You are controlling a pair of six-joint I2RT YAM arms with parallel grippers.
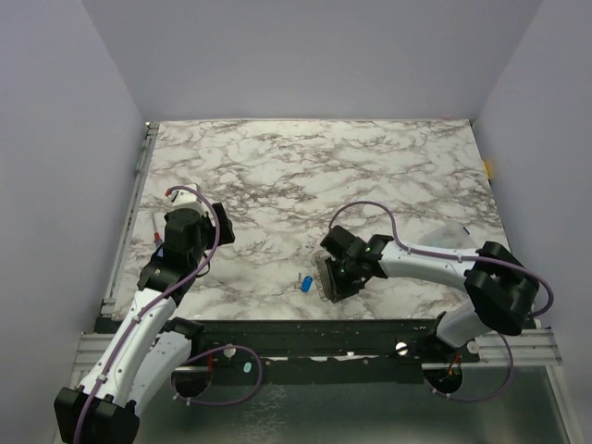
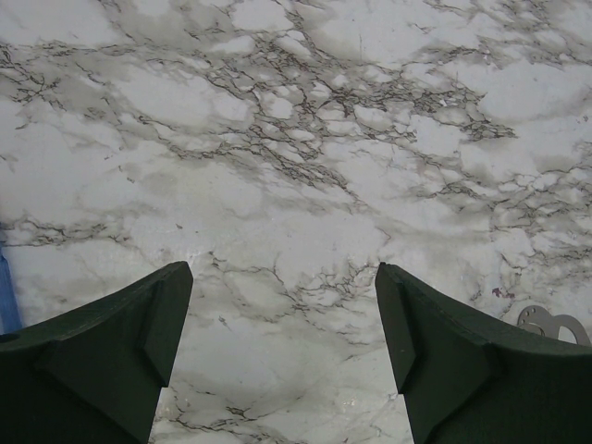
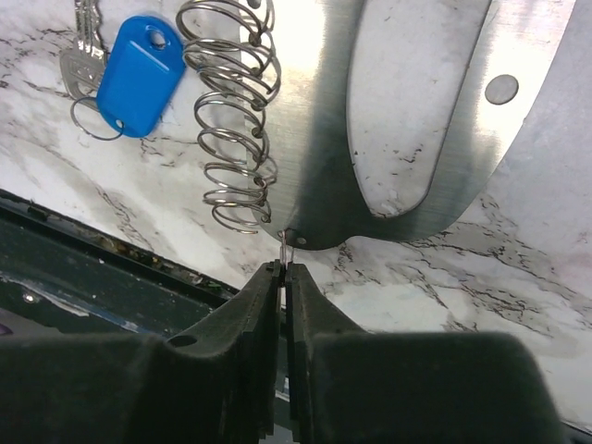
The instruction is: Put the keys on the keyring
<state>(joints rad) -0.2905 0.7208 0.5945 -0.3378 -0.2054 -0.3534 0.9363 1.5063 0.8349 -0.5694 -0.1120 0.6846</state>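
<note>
Black rail [image 3: 83, 268] runs along the near edge of the tbl [image 1: 314, 157]. Just past it the R gripper [image 3: 283, 270] has its fingers squeezed together on a thin ring, seen edge-on btwn the tips, right at the rim of a shiny steel plate [image 3: 416, 111]. That ring is part of the keyring [image 3: 227, 120], which is the plate itself w/ a row of separate rings through holes along its left edge. Keys [image 3: 139, 74]: a silver one w/ a blue plastic tag beside it, flat on the marble just left of the rings and apart from them, seemingly on a small ring of their own. From above they show as a blue speck just left of the R gripper.

Step in hand, I'd say, is getting hold of the keyring, w/ the keys not yet on it. Next move prob. calls for lifting or steadying that ring so a gap opens, and the other arm bringing a key over. The grip is on v. little metal, so it could slip.

L gripper [image 2: 282, 273] hangs wide apart over bare marble on the left, well away from the keys, holding nothing. A small silvery bit [image 2: 552, 324] lies at its cam's lower right and a blue strip [image 2: 6, 291] at the left edge; can't tell what either is. In the way is the rail close behind.
</note>
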